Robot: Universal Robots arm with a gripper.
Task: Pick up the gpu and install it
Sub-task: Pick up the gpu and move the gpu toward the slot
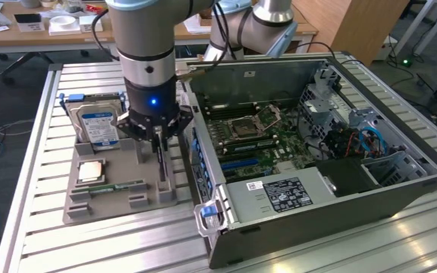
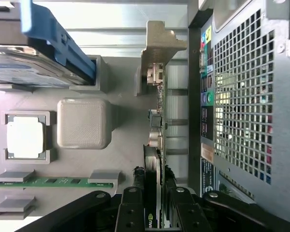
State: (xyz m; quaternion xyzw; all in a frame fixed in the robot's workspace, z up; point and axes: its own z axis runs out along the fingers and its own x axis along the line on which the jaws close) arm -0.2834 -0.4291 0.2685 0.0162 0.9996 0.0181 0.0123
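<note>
Since the gpu stands on edge in the gray holder, the tool straddles it from above, clamped on both faces.

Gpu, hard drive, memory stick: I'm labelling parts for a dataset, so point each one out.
gpu (image 2: 155,121), wrist view, the card's thin edge.
hard drive (image 1: 97,126), exterior view, its blue-white label.
memory stick (image 2: 53,182), wrist view, middle of the green board.

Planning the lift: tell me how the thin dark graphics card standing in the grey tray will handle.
The thin dark graphics card looks rigid, likely not floppy. Standing edge-up in the grey plastic tray, it could tip once freed. Its silvery metal bracket probably weights that end.
</note>
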